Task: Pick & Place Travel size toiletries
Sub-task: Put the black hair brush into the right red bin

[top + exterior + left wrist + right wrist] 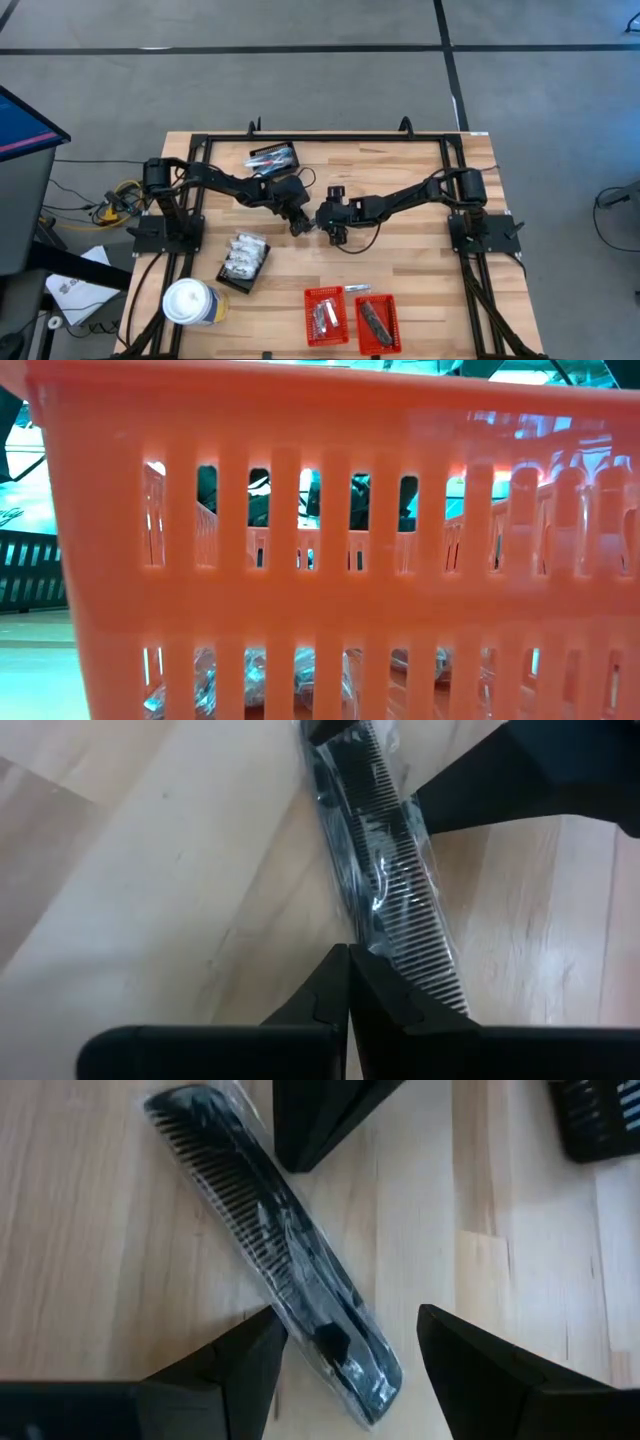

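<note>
One of the travel size toiletries, a black comb in a clear wrap (270, 1240), lies flat on the wooden table at its middle, between my two grippers. My left gripper (348, 960) is shut and comes from the table's left, its tip beside the comb (385, 870). My right gripper (350, 1350) is open and comes from the right. Its two fingers stand on either side of one end of the comb (350, 1365), and I cannot tell whether they touch the wrap. In the high view both grippers (298, 226) (330, 232) almost meet. My left gripper has its shut fingertips (345, 970) against the wrap along the comb's toothless long edge (362, 935), about halfway along it. The fingers slant down from the table's left. The comb lies flat on the table.
Two red slotted baskets (326, 317) (378, 324) stand at the near edge, with a small silvery item (357, 289) beside them. A black basket (274, 157) is at the far side. A black tray of white packets (244, 260) and a white cup (190, 302) stand near left. A red basket wall (320, 560) fills the low view.
</note>
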Controlling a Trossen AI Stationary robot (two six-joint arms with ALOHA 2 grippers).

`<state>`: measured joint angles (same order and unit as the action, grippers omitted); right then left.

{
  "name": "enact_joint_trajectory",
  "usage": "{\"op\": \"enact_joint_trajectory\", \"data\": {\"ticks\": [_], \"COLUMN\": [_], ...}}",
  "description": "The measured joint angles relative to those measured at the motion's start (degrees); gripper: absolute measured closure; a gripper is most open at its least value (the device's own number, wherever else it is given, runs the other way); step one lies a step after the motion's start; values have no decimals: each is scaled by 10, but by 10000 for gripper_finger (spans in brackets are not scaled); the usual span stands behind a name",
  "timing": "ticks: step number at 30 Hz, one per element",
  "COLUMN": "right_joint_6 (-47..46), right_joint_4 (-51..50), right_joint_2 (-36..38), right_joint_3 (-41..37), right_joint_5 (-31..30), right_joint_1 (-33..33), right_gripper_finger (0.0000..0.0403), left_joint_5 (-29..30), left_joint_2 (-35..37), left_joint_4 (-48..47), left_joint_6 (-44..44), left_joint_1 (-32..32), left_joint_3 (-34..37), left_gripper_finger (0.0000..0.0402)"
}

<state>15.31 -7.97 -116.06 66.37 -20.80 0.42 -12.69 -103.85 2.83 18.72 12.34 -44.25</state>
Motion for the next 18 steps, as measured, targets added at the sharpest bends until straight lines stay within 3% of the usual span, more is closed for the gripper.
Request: {"op": "enact_joint_trajectory", "data": {"ticks": [6, 13, 18], "right_joint_6": [-2, -1, -18], "right_joint_4": [6, 1, -6], "right_joint_2": [-2, -3, 3], "right_joint_3": [0, -1, -1], "right_joint_5": [9, 26, 36], "right_joint_1": [0, 1, 0], "right_gripper_finger": [230, 377, 389], "left_joint_5": [-14, -27, -4], "left_joint_2": [0, 4, 66], "left_joint_4": [1, 1, -36], "left_joint_6": [0, -5, -24], "left_joint_1": [0, 0, -5], "left_joint_3": [0, 0, 6], "left_gripper_finger": [401, 401, 401]}}
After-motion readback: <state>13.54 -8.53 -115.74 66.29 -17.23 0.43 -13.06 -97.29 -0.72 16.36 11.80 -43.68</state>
